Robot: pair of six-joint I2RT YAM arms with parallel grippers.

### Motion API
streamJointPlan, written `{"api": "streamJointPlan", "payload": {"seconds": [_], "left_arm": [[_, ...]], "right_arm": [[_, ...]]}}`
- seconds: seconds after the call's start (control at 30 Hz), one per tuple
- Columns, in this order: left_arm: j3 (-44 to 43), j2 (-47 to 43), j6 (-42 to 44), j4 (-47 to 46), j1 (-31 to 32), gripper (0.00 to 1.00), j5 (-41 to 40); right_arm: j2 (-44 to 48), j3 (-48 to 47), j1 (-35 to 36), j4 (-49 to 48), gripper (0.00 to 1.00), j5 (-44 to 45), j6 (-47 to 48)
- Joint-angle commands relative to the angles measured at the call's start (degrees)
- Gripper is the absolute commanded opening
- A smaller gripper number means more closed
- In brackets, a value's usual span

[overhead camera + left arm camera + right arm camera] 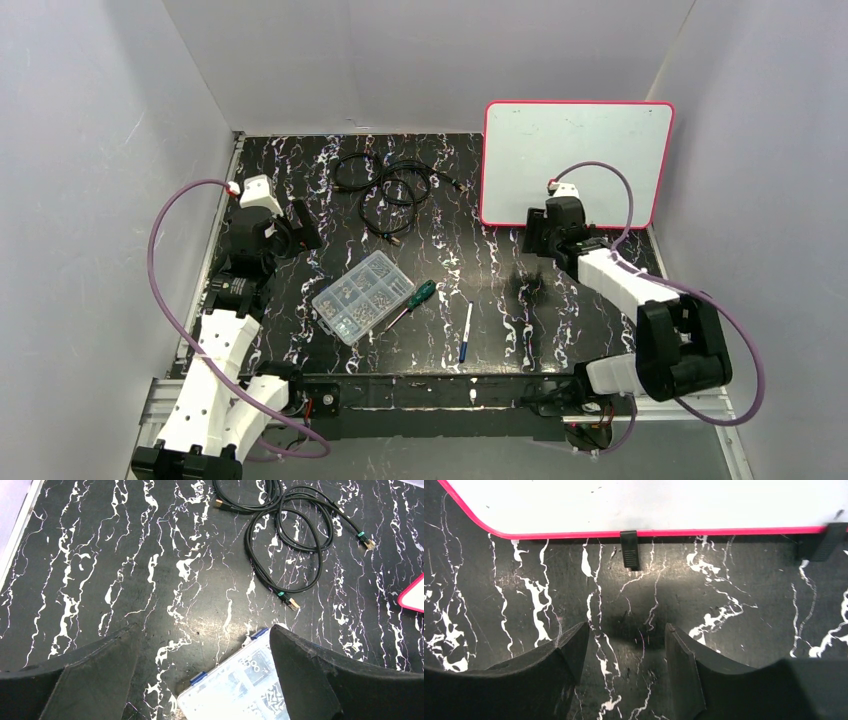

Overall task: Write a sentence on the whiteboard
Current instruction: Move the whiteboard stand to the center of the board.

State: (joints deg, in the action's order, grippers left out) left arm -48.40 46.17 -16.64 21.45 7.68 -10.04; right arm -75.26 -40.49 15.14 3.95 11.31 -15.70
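Note:
The whiteboard (575, 160), glossy white with a pink-red frame, lies at the back right of the black marbled table. No blue writing shows on it. My right gripper (533, 236) is open and empty, just off the board's near left edge. In the right wrist view it (626, 627) hovers over bare table below the board's frame (649, 532) and a black clip (630, 550). My left gripper (300, 226) is open and empty at the left, above the table (203, 630). A white marker with a blue end (466, 332) lies near the front edge.
A clear plastic parts box (362, 296) sits mid-table and shows under my left fingers (240, 685). A green-handled screwdriver (412, 303) lies beside it. Coiled black cables (390, 190) lie at the back centre, also in the left wrist view (295, 535). Grey walls enclose the table.

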Motion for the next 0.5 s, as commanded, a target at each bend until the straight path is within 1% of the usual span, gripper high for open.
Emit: {"api": "streamJointPlan", "payload": {"seconds": [0.0, 0.17, 0.3, 0.47], "left_arm": [[-0.3, -0.7, 1.1, -0.3, 0.1, 0.98, 2.0], [0.1, -0.6, 1.6, -0.7, 0.1, 0.98, 4.8], [0.1, -0.5, 1.6, -1.0, 0.1, 0.99, 6.4], [0.2, -0.2, 1.8, -1.1, 0.1, 0.99, 7.5]], "right_arm": [[-3.8, -3.0, 1.8, -7.6, 0.66, 4.1, 0.4], [-8.6, -3.5, 2.3, -12.3, 0.64, 5.7, 1.4], [-12.5, -4.4, 2.3, -15.0, 0.57, 7.3, 2.0], [-17.1, -6.5, 2.3, -16.8, 0.56, 7.5, 2.7]]}}
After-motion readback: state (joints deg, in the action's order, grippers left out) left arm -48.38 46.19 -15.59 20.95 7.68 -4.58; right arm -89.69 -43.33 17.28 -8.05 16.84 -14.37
